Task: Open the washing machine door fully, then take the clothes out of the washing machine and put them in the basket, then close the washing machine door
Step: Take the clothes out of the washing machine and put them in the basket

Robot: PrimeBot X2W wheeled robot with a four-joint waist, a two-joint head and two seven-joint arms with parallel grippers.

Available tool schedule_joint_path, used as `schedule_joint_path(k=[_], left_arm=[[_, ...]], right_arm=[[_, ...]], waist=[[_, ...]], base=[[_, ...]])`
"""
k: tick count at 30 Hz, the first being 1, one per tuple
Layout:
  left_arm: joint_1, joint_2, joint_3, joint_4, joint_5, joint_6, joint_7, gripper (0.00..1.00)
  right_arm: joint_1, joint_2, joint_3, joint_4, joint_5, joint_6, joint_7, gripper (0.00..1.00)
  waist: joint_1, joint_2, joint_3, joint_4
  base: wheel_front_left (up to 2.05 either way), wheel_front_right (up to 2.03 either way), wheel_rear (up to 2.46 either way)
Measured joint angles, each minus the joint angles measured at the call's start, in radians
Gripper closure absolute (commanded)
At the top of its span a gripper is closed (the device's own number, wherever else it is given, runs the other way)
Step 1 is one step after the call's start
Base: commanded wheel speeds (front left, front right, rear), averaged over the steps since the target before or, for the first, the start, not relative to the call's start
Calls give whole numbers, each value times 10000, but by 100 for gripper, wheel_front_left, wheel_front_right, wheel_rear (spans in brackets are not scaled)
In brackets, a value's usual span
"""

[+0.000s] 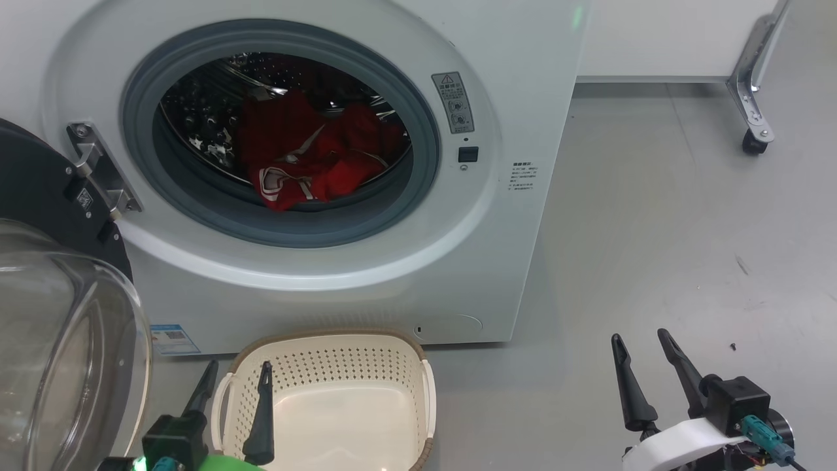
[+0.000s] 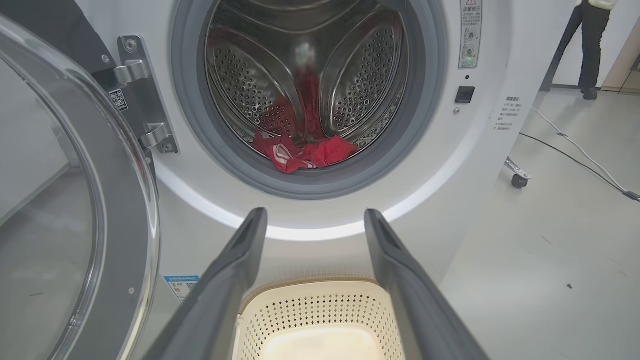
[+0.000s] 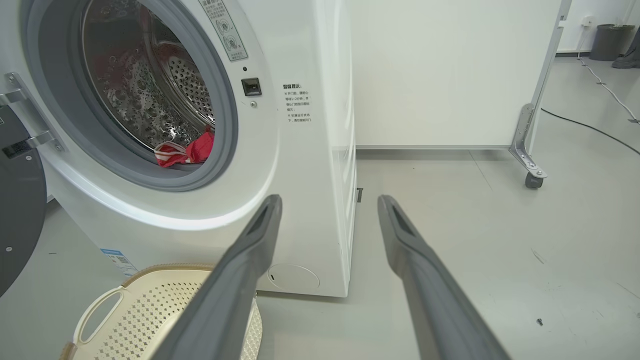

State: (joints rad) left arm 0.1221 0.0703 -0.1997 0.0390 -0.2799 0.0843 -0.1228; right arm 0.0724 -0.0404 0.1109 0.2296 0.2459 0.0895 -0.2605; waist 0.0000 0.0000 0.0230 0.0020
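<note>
Head view: the washing machine [image 1: 523, 98] stands with its opening facing me. The washing machine door [image 1: 46, 190] is swung out to my left on its hinge [image 1: 98, 170], black rim up, clear glass bowl bulging toward the camera. The clothes [image 1: 307, 157], bright red with white stripes, lie heaped low in the steel drum behind the grey gasket [image 1: 418, 190]. The basket [image 1: 340, 363], cream, perforated and brown-rimmed, sits on the floor [image 1: 654, 229] just in front of the machine. The left jaws are spread over its far left corner, just beside the glass bowl. The right jaws are spread above bare floor, well apart from the machine.

Left wrist view: my two spread fingers frame the basket below and point at the opening. The red bundle rests at the drum's bottom, near the gasket lip. The door's rim crowds the left side. A person's legs [image 2: 590, 45] and a floor cable [image 2: 575, 150] show far off.

Right wrist view: the fingers stand apart, aimed past the machine's corner. A white panel [image 3: 450, 75] on a castor [image 3: 534, 180] stands behind, and a small screw [image 3: 539, 321] lies on the floor.
</note>
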Motion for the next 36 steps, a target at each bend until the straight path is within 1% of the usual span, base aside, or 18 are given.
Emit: schedule_joint_path(k=[5, 8, 13, 19, 25, 29, 36], left_arm=[[-29, 44, -109, 8, 69, -6, 104, 0], [-217, 54, -255, 29, 102, -88, 203, 0], [-1005, 38, -447, 144, 100, -291, 397, 0], [-2034, 2, -426, 479, 10, -412, 552, 0], [-3338, -33, -272, 1057, -286, -546, 1210, 0], [-4223, -61, 36, 1526, -688, -631, 1741, 0], [-5882, 313, 556, 2153, -880, -692, 2596, 0]], right_arm=[[-4, 2, 54, -54, -2, 4, 0, 0], [-17, 0, 50, -146, -33, 8, 0, 0], [-117, 0, 52, -362, -94, 19, 0, 0], [-593, -2, 240, -556, -157, 107, 0, 0], [-1088, -8, 293, -740, -151, 150, 0, 0], [-1474, -12, 418, -880, 29, 188, -2, 0], [-2096, -17, 686, -945, 397, 228, 0, 0]], waist=[[0, 0, 182, -45], [0, 0, 368, -87], [0, 0, 829, -170], [0, 0, 1546, -334], [0, 0, 2335, -575], [0, 0, 2871, -777], [1, 0, 3801, -1261]], base=[[0, 0, 0], [0, 0, 0], [0, 0, 0], [0, 0, 0], [0, 0, 0], [0, 0, 0], [0, 0, 0]])
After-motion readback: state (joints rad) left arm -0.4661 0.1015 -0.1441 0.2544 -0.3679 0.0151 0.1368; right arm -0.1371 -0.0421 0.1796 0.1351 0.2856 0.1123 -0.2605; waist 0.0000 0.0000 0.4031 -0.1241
